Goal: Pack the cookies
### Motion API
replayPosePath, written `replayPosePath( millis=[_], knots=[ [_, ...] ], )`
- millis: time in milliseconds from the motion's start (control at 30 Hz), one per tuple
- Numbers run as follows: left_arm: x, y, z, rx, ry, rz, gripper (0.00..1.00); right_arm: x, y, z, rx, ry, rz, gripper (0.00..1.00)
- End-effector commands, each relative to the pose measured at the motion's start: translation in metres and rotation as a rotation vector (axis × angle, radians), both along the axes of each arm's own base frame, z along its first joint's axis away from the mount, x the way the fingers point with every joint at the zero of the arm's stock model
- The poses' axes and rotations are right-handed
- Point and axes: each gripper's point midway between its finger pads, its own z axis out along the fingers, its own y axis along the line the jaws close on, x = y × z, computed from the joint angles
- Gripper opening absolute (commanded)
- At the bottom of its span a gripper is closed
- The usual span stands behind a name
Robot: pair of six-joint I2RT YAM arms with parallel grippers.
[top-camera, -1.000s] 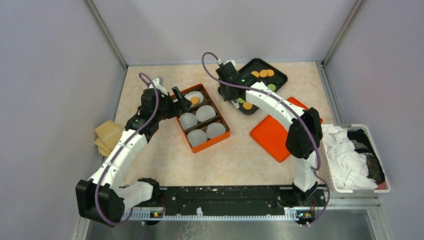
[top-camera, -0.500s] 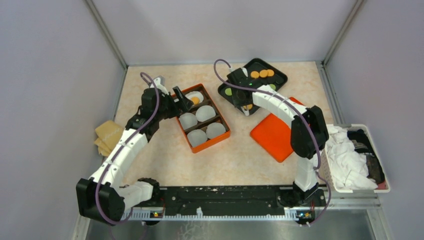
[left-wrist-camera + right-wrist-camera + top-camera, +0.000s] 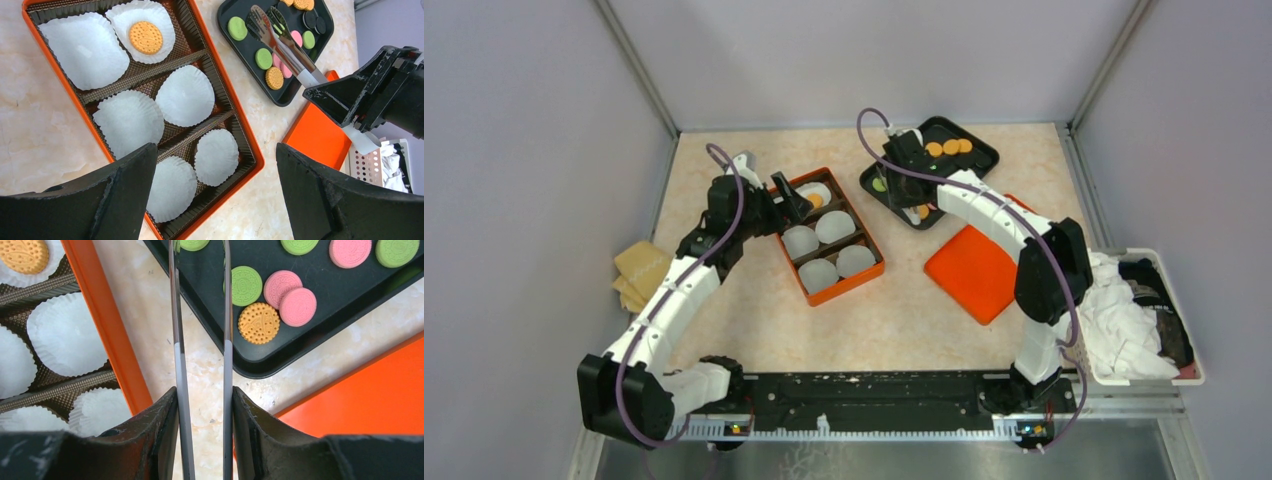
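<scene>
Orange, green, pink and dark cookies lie on a black tray, seen close in the right wrist view. One orange cookie sits in a white paper cup in the orange box; the other cups are empty. My right gripper is shut on metal tongs, whose arms reach over the tray's near left edge; their tips are out of the right wrist view. In the top view it hangs over the tray. My left gripper is open and empty above the box.
An orange lid lies right of the box, a little apart from the tray's near corner. A white basket of cloths stands at the right edge. A tan cloth lies at the left. Grey walls enclose the table.
My right gripper has carried the tongs a little to the right over the tray. My left arm has barely moved.
</scene>
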Motion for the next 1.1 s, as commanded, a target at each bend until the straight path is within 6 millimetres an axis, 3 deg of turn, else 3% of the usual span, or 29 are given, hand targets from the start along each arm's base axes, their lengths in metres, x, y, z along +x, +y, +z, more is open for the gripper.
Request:
replayPosePath(
  millis=[0,300,700,833,967,1067],
  knots=[
    [0.006,-0.004,0.01,-0.022,-0.04,-0.01,0.94,0.005,0.013,0.02,0.067,-0.04,0.006,0.4],
    [0.006,-0.003,0.008,-0.017,-0.037,-0.012,0.94,0.004,0.021,-0.008,0.079,0.024,0.006,0.46],
    [0.005,-0.003,0.008,-0.014,-0.04,-0.012,0.94,0.009,0.025,-0.024,0.059,0.053,-0.003,0.45],
    [0.004,-0.001,0.008,-0.009,-0.04,-0.009,0.94,0.014,0.026,-0.02,0.057,0.041,-0.007,0.39],
    [0.004,-0.001,0.008,-0.008,-0.042,-0.009,0.94,0.017,0.026,-0.011,0.054,0.025,-0.004,0.19],
    [0.005,0.0,0.009,-0.006,-0.042,0.0,0.94,0.017,0.026,0.003,0.06,-0.004,-0.004,0.13]
  ],
)
